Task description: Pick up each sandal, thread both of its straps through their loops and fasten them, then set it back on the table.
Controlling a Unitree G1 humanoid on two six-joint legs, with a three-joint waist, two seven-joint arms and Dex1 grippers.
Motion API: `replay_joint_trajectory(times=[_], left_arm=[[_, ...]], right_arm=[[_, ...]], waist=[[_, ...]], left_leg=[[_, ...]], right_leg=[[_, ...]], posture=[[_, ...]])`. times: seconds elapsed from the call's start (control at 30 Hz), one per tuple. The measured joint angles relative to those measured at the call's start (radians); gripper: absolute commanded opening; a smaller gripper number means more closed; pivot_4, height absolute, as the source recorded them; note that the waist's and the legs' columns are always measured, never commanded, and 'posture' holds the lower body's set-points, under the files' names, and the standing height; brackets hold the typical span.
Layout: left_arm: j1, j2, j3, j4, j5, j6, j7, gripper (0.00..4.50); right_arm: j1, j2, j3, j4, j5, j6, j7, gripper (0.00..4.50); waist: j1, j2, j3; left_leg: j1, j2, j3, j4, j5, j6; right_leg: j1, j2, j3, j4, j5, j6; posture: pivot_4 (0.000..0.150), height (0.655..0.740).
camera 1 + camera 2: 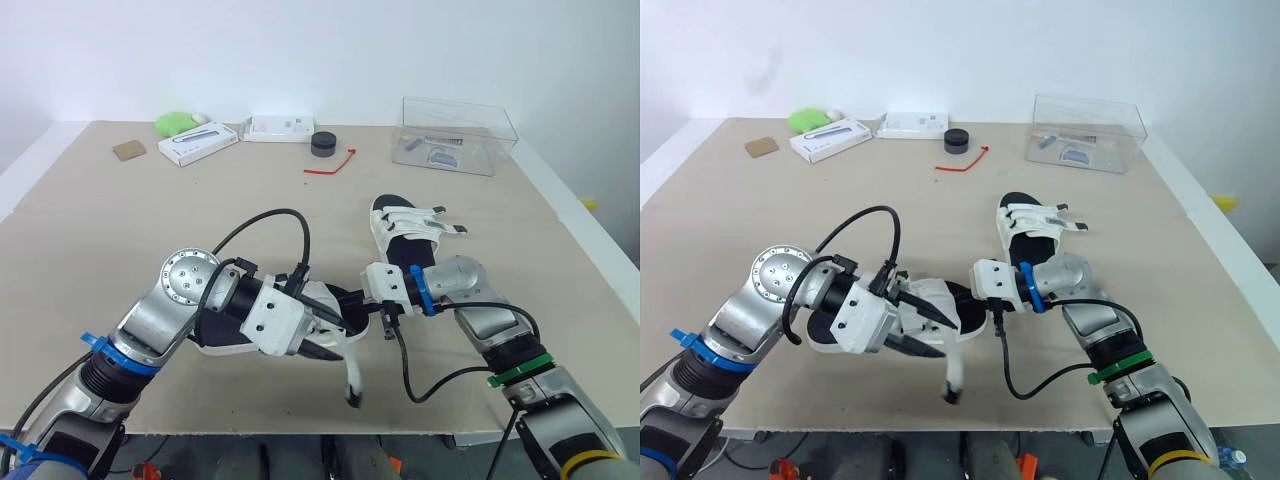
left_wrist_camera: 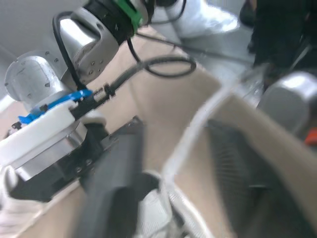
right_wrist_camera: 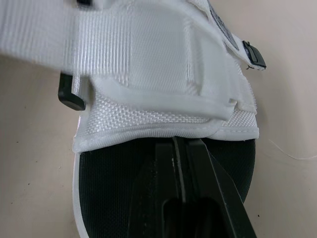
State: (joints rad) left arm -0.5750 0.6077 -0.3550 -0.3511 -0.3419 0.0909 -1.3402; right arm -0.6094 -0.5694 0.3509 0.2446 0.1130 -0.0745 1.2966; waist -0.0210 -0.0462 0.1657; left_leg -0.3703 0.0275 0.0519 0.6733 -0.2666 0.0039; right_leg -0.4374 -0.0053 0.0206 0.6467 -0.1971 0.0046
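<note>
Evidently mid-threading: the left tool [image 1: 328, 330] lets go of the six-o'clock sandal [image 1: 222, 349], its strap [image 1: 352, 375] dangling; the right tool [image 3: 181, 144], clenched empty, should next open and catch it.

Tan table [image 1: 150, 220]; sandal [image 1: 405, 222], clear box [image 1: 458, 135], red tie [image 1: 332, 163]

A beige table [image 1: 100, 230] stands before a plain white wall [image 1: 300, 50].

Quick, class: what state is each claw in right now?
Left claw: partly open.
Right claw: closed, over a sandal.
</note>
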Motion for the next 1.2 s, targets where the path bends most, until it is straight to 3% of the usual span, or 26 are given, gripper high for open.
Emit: replay_joint_trajectory(times=[0.07, 0.1, 0.3, 0.5, 0.57, 0.63, 0.8, 0.83, 0.93, 1.03, 1.2], left_arm=[[0.0, 0.007, 0.017, -0.033, -0.069, 0.105, 0.013, 4.29], [0.0, 0.014, 0.026, -0.049, -0.102, 0.158, 0.024, 4.47], [-0.003, 0.092, 0.11, -0.087, -0.331, 0.501, 0.071, 4.47], [-0.024, 0.252, 0.35, 0.038, -0.773, 0.995, 0.152, 4.47], [0.036, 0.307, 0.392, 0.014, -0.835, 1.051, 0.134, 4.47], [0.173, 0.382, 0.407, -0.027, -0.844, 1.08, 0.099, 4.47], [0.342, 0.401, 0.471, -0.119, -0.822, 1.036, 0.098, 4.47], [0.433, 0.384, 0.473, -0.174, -0.769, 0.983, 0.129, 4.47], [0.504, 0.3, 0.408, -0.228, -0.636, 0.874, 0.216, 4.47], [0.514, 0.214, 0.309, -0.249, -0.56, 0.827, 0.302, 4.47], [0.417, 0.153, 0.244, -0.237, -0.55, 0.843, 0.361, 4.47]], right_arm=[[-0.002, 0.001, 0.0, 0.003, 0.0, -0.002, 0.004, 0.0], [-0.003, 0.001, 0.0, 0.004, 0.0, -0.002, 0.006, 0.0], [-0.009, 0.003, 0.002, 0.014, -0.001, -0.011, 0.012, 0.0], [-0.021, 0.014, 0.009, 0.016, -0.001, -0.005, 0.015, 0.0], [-0.024, 0.016, 0.012, 0.013, -0.001, 0.002, 0.018, 0.0], [-0.018, 0.015, 0.009, 0.003, 0.0, 0.007, 0.02, 0.0], [-0.008, 0.006, 0.001, -0.013, 0.0, 0.028, 0.018, 0.0], [-0.003, 0.008, -0.001, -0.019, 0.0, 0.032, 0.014, 0.0], [0.004, 0.005, -0.007, -0.023, 0.0, 0.038, 0.013, 0.0], [0.007, 0.009, -0.006, -0.028, 0.0, 0.049, 0.004, 0.0], [0.009, 0.009, -0.008, -0.033, -0.001, 0.056, 0.001, 0.0]], waist=[[0.0, 0.0, 0.0], [0.0, 0.0, 0.0], [-0.001, 0.0, 0.0], [-0.004, 0.001, 0.001], [-0.004, 0.001, 0.001], [-0.009, 0.001, 0.001], [0.0, 0.0, 0.001], [0.0, 0.002, 0.0], [0.0, 0.002, -0.001], [0.0, -0.001, -0.001], [0.0, 0.0, -0.001]], left_leg=[[0.0, 0.0, 0.0, 0.0, 0.0, 0.0], [0.0, 0.0, 0.0, 0.0, 0.0, 0.0], [0.0, 0.001, -0.001, 0.0, 0.0, 0.0], [0.001, 0.001, -0.001, -0.001, 0.0, 0.0], [0.001, 0.001, 0.0, -0.002, 0.0, 0.0], [0.001, 0.001, -0.001, -0.002, -0.001, -0.001], [0.001, 0.001, -0.002, -0.002, 0.0, -0.003], [0.002, 0.001, -0.001, -0.002, 0.0, -0.003], [0.002, 0.001, -0.001, -0.002, 0.0, -0.003], [0.001, 0.002, -0.002, -0.002, 0.0, -0.003], [0.002, 0.001, -0.002, -0.002, 0.0, -0.002]], right_leg=[[0.0, 0.0, -0.001, 0.0, 0.0, 0.0], [0.0, 0.0, -0.001, 0.0, 0.0, 0.0], [0.0, 0.001, -0.001, 0.0, 0.0, 0.0], [-0.001, 0.002, -0.002, 0.0, -0.001, -0.001], [-0.001, 0.001, -0.001, 0.0, -0.001, -0.001], [-0.002, 0.0, -0.001, 0.0, -0.003, -0.002], [-0.001, 0.0, -0.001, 0.0, -0.005, -0.007], [-0.001, -0.001, -0.001, 0.001, -0.006, -0.007], [0.0, -0.002, -0.001, 0.0, -0.006, -0.007], [0.0, 0.0, -0.001, 0.0, -0.005, -0.008], [0.0, 0.001, -0.001, 0.001, -0.004, -0.007]], posture=[[0.15, 0.74], [0.15, 0.74], [0.15, 0.74], [0.15, 0.74], [0.15, 0.74], [0.15, 0.74], [0.15, 0.74], [0.15, 0.74], [0.15, 0.74], [0.15, 0.74], [0.15, 0.74]])
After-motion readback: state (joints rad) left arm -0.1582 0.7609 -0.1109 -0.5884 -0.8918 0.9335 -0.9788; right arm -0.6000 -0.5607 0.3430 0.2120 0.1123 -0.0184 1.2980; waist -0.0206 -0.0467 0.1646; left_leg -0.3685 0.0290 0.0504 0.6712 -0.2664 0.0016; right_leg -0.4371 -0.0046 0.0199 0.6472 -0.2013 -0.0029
